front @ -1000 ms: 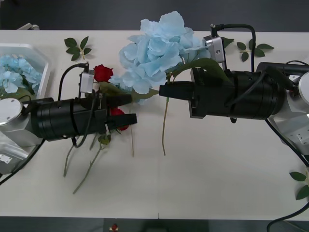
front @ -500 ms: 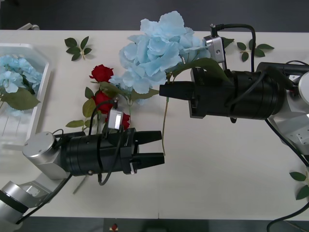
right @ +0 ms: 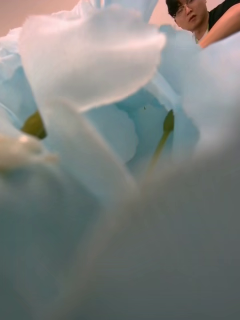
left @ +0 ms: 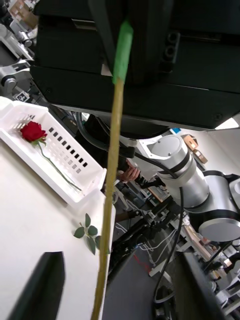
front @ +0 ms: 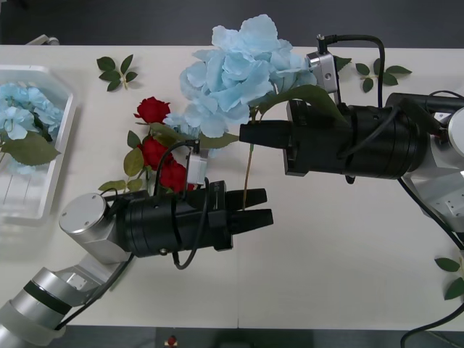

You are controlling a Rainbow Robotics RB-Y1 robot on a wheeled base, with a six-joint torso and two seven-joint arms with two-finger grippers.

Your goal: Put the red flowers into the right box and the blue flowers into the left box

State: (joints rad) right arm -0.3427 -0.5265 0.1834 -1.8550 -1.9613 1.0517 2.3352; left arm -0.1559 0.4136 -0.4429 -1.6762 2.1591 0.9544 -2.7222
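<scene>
My right gripper [front: 250,136] is shut on the stem of a big pale blue flower [front: 239,69], holding it above the table; its petals [right: 100,75] press close against the right wrist camera. The thin stem [front: 248,177] points toward the front, and my left gripper [front: 259,207] stands open with one finger on either side of its lower end. That stem [left: 111,175] runs between my left fingers [left: 47,280]. Three red flowers [front: 154,109] lie left of centre, partly behind my left arm. The left box [front: 64,138] holds blue flowers [front: 18,109]. The right box [left: 75,165] holds one red rose [left: 33,131].
Loose green leaf sprigs lie at the back left [front: 116,70], the back right [front: 380,72] and the right edge [front: 453,275]. Another sprig [left: 87,234] lies near the right box. The table's front half to the right of my left gripper is bare.
My left arm has swung away from the red flowers, forward and to the right, and its open fingers now straddle the stem. The right arm and its blue flower have stayed put.
</scene>
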